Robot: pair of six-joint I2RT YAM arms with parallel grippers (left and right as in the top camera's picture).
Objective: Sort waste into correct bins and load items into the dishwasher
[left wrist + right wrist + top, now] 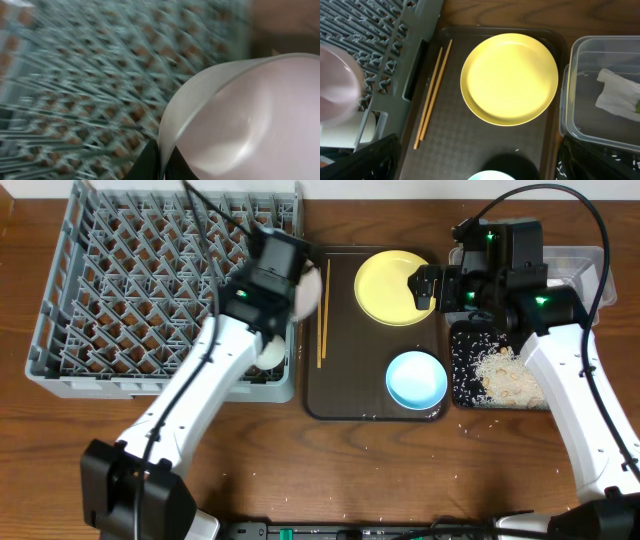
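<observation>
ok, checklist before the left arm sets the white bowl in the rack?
1. Left gripper shut on white bowl rim: ok.
2. Bowl over dish rack: ok, near its right edge.
3. Pegs below free: cannot tell, left wrist view blurred.
4. Right gripper open, apart from the bowl: ok, above yellow plate.
5. Chopsticks out of the way: ok, flat on brown tray.

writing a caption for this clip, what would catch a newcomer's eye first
The left gripper pinches a white bowl by its rim over the right edge of the grey rack. The bright yellow plate sits on the brown tray, the open right gripper above its right rim. Pale rice scraps lie in the black tray at right.
</observation>
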